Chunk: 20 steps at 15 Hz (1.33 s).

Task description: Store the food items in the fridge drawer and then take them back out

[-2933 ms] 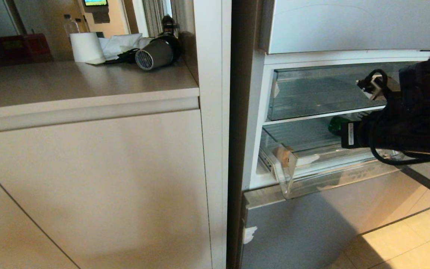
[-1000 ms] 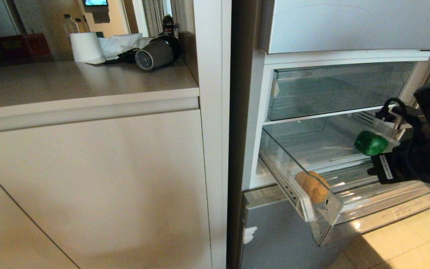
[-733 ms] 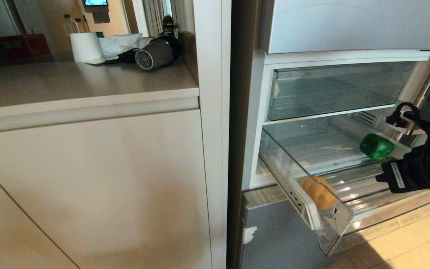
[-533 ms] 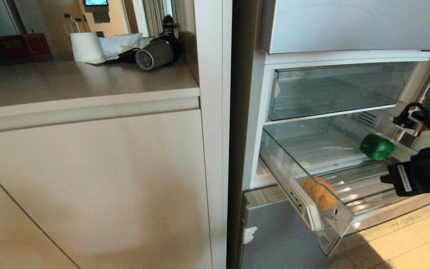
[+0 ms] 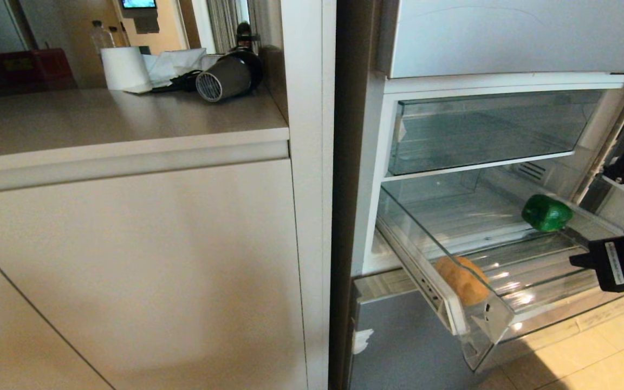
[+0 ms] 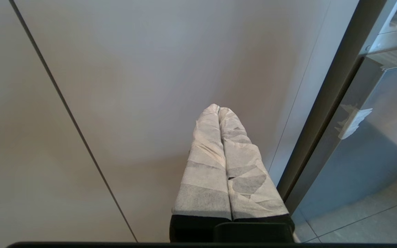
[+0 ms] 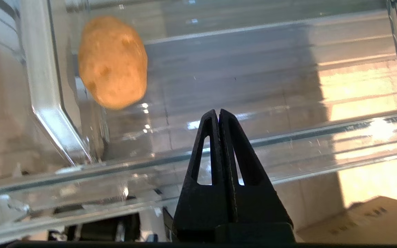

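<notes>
Hovering pressed shut and empty over the pulled-out see-through plastic fridge drawer [image 5: 499, 319], the right gripper [image 7: 218, 115] must next open for the tan-brown potato [image 7: 112, 62] at its front corner; the glossy green pepper [image 5: 546, 212] lies farther back.

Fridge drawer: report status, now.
Fridge drawer pulled out; green pepper at its back, potato in its front corner. Right gripper shut, empty, over the front rim. Left gripper shut, parked by cabinet door. Nothing blocking.
</notes>
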Available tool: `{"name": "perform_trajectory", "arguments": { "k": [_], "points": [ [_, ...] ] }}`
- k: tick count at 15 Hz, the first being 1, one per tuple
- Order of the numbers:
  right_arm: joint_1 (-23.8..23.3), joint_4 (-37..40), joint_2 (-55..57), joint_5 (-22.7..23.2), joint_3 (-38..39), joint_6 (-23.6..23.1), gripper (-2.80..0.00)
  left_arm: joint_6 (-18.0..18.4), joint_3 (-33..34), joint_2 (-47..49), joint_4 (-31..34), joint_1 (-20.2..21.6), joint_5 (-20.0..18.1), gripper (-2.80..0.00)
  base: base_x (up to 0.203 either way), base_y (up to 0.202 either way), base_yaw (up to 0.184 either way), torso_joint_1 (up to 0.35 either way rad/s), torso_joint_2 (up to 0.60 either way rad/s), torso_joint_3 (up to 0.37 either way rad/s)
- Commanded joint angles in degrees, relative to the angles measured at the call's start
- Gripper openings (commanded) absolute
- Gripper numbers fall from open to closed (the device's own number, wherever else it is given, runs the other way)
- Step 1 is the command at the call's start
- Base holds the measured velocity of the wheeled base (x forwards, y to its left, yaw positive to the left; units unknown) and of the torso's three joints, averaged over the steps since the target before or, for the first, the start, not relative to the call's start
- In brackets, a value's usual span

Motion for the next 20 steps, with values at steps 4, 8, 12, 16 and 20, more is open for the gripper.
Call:
{"name": "perform_trajectory", "arguments": {
  "k": [4, 8, 12, 16, 20],
  "points": [
    [0.21, -16.02, 2.15, 0.39, 0.19, 0.43, -2.80, -0.02, 0.00, 0.09, 0.01, 0.01, 0.01, -2.80, 0.000, 0.000, 0.000, 0.000, 0.00, 0.000],
    [0.31, -25.51, -6.43, 1.73, 7.87, 1.13, -2.80, -0.02, 0.00, 0.09, 0.01, 0.01, 0.01, -2.80, 0.000, 0.000, 0.000, 0.000, 0.00, 0.000],
    [-4.77, -28.96, -24.24, 1.89, 20.46, 1.93, -2.80, -0.02, 0.00, 0.09, 0.01, 0.01, 0.01, -2.80, 0.000, 0.000, 0.000, 0.000, 0.00, 0.000],
    [-12.52, -35.16, -47.04, 6.07, 31.69, 1.60, -2.80, -0.02, 0.00, 0.09, 0.01, 0.01, 0.01, -2.80, 0.000, 0.000, 0.000, 0.000, 0.00, 0.000],
    [-15.23, -47.94, -58.95, 7.79, 54.53, -5.48, -2.80, -0.02, 0.00, 0.09, 0.01, 0.01, 0.01, -2.80, 0.000, 0.000, 0.000, 0.000, 0.00, 0.000]
  ]
}}
